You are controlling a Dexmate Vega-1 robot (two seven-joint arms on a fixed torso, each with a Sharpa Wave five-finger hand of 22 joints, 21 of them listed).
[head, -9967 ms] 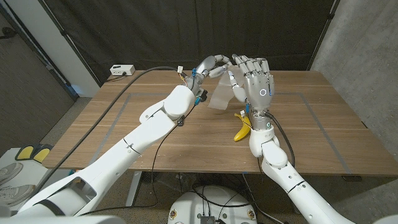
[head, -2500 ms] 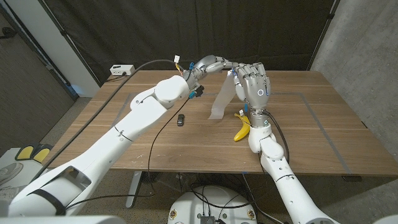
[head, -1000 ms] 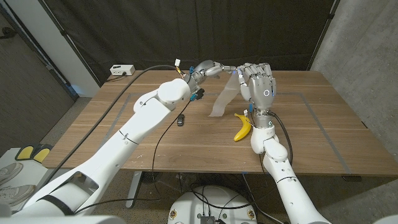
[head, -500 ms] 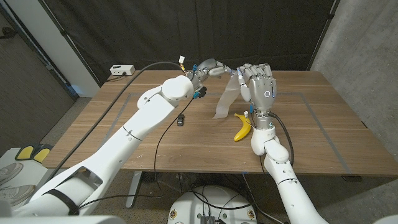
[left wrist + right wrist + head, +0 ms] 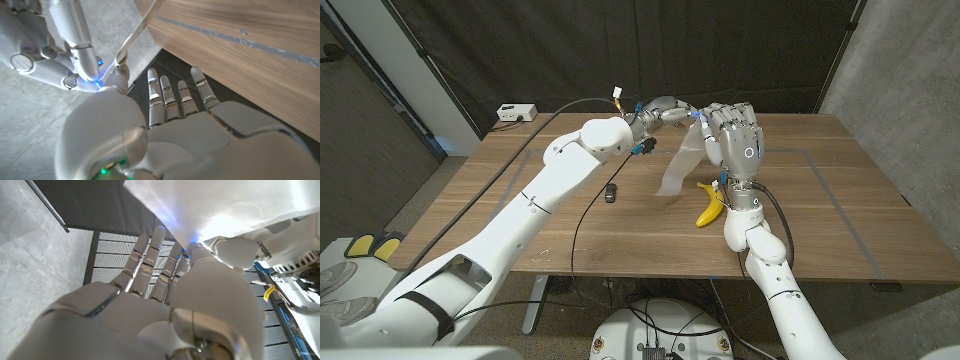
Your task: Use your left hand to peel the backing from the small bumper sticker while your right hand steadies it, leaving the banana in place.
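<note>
The bumper sticker [image 5: 681,162] is a pale, see-through sheet held up over the table, its lower end hanging just left of the banana [image 5: 708,205]. My right hand [image 5: 734,138] stands upright with its back toward the camera and holds the sheet's top at its fingers. My left hand [image 5: 666,108] reaches in from the left and has its thumb at the same top corner. In the left wrist view my left hand [image 5: 150,130], its fingers open, has its thumb at the sheet's edge [image 5: 137,27], right beside the right hand's fingers [image 5: 75,37]. The right wrist view has the white sheet [image 5: 225,205] spread past my right hand [image 5: 150,305].
A small black object [image 5: 610,192] lies on the wooden table [image 5: 820,220] left of the hanging sheet. A white box [image 5: 515,112] with a cable sits at the far left corner. Dark curtains hang behind the table.
My left hand has edged a little to the right, closer to the right hand. The sheet's free end has swung slightly. The banana and black object have not moved.
</note>
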